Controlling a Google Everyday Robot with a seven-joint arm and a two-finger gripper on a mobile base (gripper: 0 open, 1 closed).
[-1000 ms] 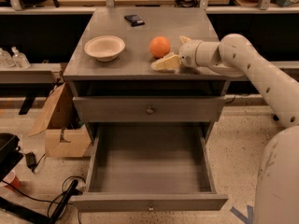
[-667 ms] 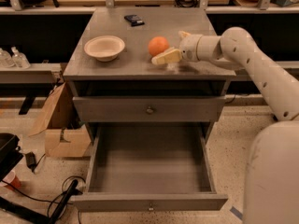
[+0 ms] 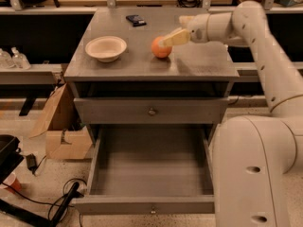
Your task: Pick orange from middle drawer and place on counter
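Note:
The orange (image 3: 160,48) rests on the grey counter (image 3: 203,63), right of centre. My gripper (image 3: 173,31) reaches in from the right, just above and to the right of the orange. Its fingers are spread open, and the lower cream finger (image 3: 176,37) has its tip at the orange's upper right side. The middle drawer (image 3: 151,167) is pulled fully out below, and its inside is bare grey wood. Its low front panel with a small knob (image 3: 152,211) is nearest the camera.
A cream shallow bowl (image 3: 106,48) sits on the counter's left side and a small black object (image 3: 136,19) at its back. A shut drawer front with a round knob (image 3: 151,111) lies under the counter. A cardboard box (image 3: 61,126) and cables are on the floor at the left.
The gripper's lower finger has risen from beside the orange's lower right to its upper right. The orange has stayed in the same spot on the counter.

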